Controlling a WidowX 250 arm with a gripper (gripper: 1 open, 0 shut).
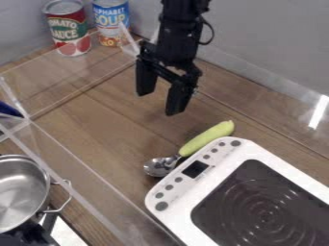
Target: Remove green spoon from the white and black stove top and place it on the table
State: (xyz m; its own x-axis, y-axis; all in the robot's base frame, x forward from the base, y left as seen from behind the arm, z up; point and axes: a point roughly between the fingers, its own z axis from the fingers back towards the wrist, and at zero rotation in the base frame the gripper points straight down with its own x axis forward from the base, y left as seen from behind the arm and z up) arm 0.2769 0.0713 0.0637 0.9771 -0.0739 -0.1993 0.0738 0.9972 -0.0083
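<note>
Yellow-green plastic-handled spoon with shiny metal bowl point(190, 150) lies on the wood-grain desk point(110, 120) against the white-and-black stove top point(244, 197) edge, at 5 o'clock from the black gripper point(166, 95). Long axis runs 2-to-8 o'clock. Gripper hangs vertical above the desk, fingers apart, holding nothing.

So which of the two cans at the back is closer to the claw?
The blue-and-white can is closer to the claw. The red tomato can stands farther left, nearer the picture's edge.
</note>
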